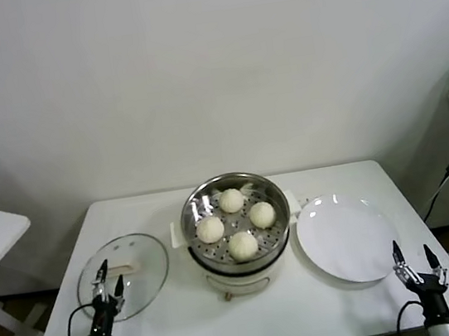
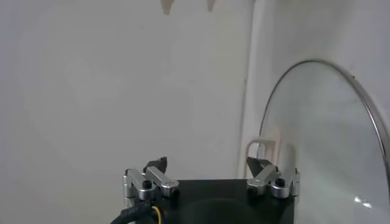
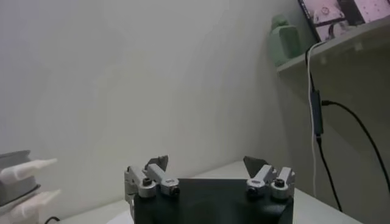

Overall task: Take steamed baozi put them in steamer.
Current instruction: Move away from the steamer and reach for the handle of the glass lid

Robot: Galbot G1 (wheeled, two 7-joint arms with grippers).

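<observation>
Steamer sits dead center on the tabletop with its top wide open, so coming in from above is easy. Glass lid crowds its left and the white plate its right, leaving only the front strip bare.

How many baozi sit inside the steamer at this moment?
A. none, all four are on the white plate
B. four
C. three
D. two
B: the head view shows four baozi resting on the perforated tray of the steamer, while the white plate beside it holds none.
</observation>
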